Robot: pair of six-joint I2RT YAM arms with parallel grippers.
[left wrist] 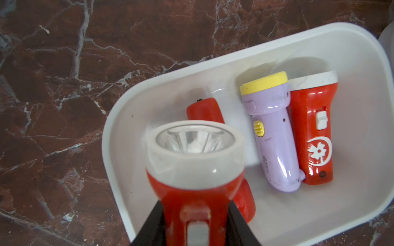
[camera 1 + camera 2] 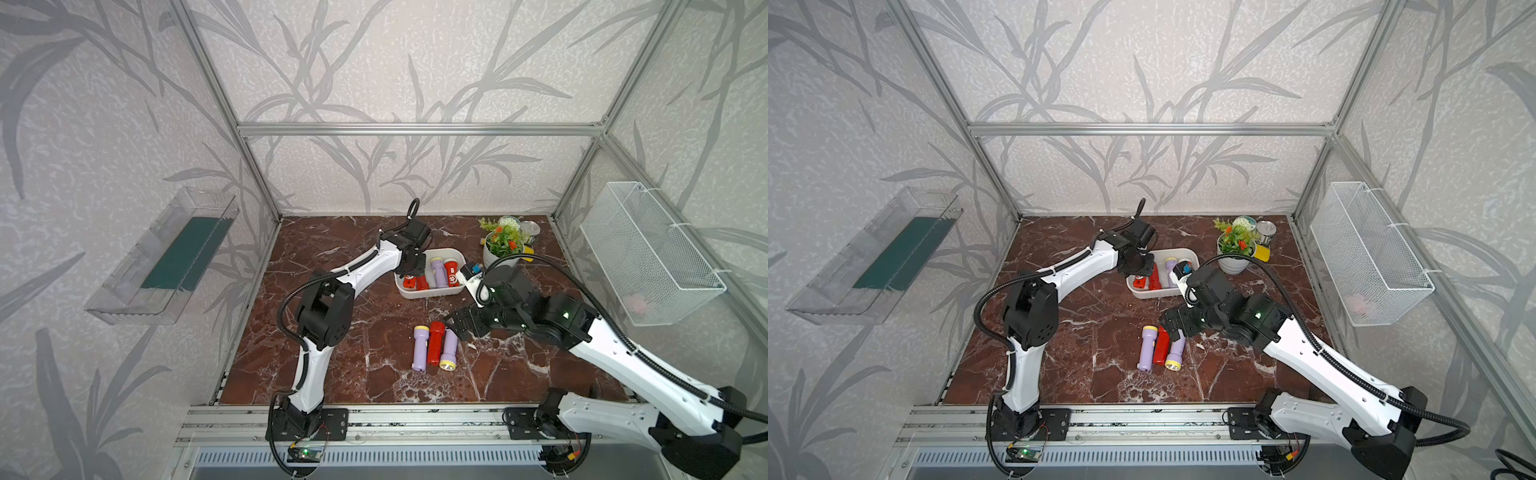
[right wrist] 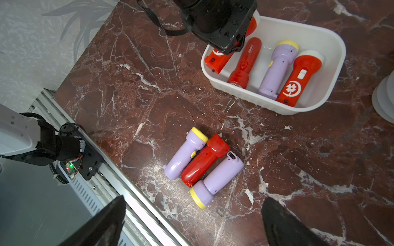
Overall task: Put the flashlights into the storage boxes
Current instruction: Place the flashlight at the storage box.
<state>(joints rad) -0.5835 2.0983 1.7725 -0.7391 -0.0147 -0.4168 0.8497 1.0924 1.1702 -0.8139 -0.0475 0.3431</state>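
The white storage box [image 2: 432, 294] [image 3: 255, 100] sits at the back middle of the marble table. In it lie a red flashlight [image 3: 245, 64], a lilac one [image 1: 275, 136] and a red one with a white emblem [image 1: 311, 132]. My left gripper [image 1: 195, 213] [image 2: 413, 266] is shut on another red flashlight [image 1: 195, 181] with a white head ring, held over the box's left end. Three flashlights lie side by side on the table: lilac [image 3: 185, 153], red [image 3: 204, 161], lilac [image 3: 219, 176]. My right gripper [image 3: 194, 200] [image 2: 459, 322] hovers open just right of them.
A potted plant [image 2: 500, 245] and a tin can [image 2: 530, 228] stand at the back right, close to the box. A white wire basket [image 2: 648, 253] hangs on the right wall, a clear tray with a green base [image 2: 166, 257] on the left wall. An aluminium rail [image 2: 415, 419] borders the front.
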